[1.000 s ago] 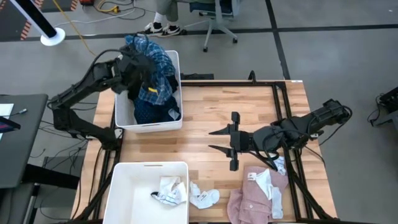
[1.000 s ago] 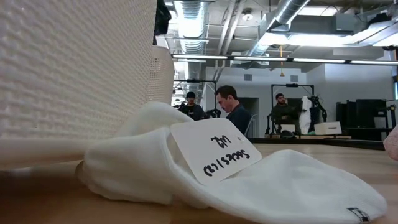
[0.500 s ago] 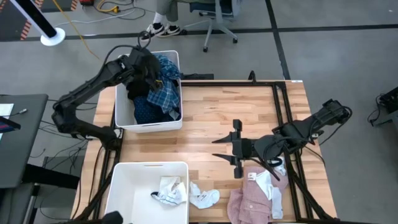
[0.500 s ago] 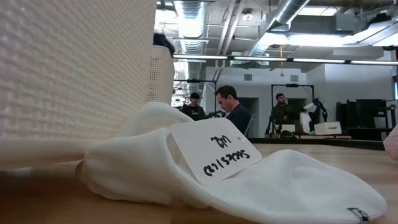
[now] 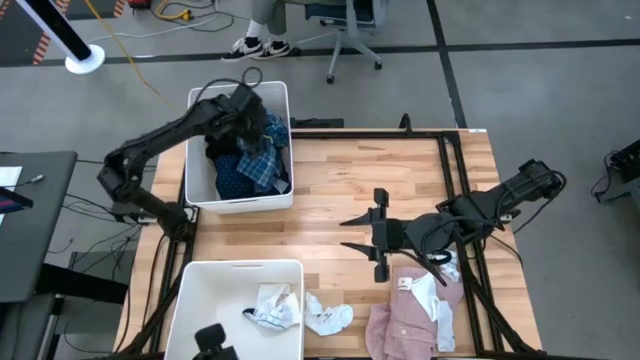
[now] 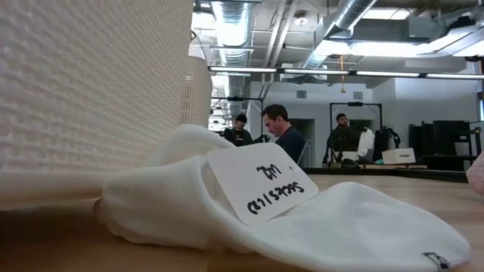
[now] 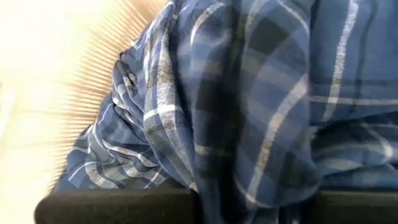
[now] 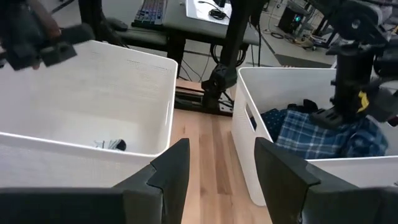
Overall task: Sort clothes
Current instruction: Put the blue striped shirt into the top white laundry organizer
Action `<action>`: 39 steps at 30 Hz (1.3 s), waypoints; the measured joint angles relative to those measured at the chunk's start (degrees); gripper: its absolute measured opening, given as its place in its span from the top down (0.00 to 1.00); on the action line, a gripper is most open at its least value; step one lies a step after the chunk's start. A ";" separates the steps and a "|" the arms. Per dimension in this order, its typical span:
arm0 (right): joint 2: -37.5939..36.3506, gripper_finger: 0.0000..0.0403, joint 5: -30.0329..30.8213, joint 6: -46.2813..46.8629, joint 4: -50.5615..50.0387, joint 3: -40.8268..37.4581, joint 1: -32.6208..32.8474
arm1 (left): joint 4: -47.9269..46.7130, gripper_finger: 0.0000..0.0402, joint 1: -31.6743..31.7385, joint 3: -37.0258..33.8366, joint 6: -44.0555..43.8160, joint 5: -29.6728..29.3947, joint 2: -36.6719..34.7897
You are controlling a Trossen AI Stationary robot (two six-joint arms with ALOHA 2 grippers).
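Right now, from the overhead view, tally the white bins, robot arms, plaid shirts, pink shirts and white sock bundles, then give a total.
White bins: 2 (far bin, near bin)
Robot arms: 3 (left arm, right arm, another at the bottom edge)
Blue plaid shirt: 1, in the far bin
Pink shirt: 1, on the table
White sock bundles: 2 (one in the near bin, one on the table)
Total: 9

I see the wooden bench carrying two white bins: one at upper left, another at lower left. Beside the lower bin lie small white socks, and a pink shirt at bottom centre-right.
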 joint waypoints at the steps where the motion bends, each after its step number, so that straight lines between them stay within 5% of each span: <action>1: 0.16 0.52 0.01 -0.02 0.02 0.01 -0.02 | -0.94 0.92 0.00 0.25 0.38 -0.08 1.08; 15: 1.43 0.52 0.00 1.38 -2.76 0.00 0.17 | -17.26 0.90 -0.08 5.07 0.40 0.81 14.37; 28: 1.43 0.52 0.00 2.33 -3.53 0.00 0.20 | -19.16 0.87 -1.09 5.98 0.78 -1.59 16.50; 39: 1.43 0.52 0.00 2.60 -3.69 0.00 0.20 | -27.07 0.55 -2.10 13.53 -0.86 -1.53 16.07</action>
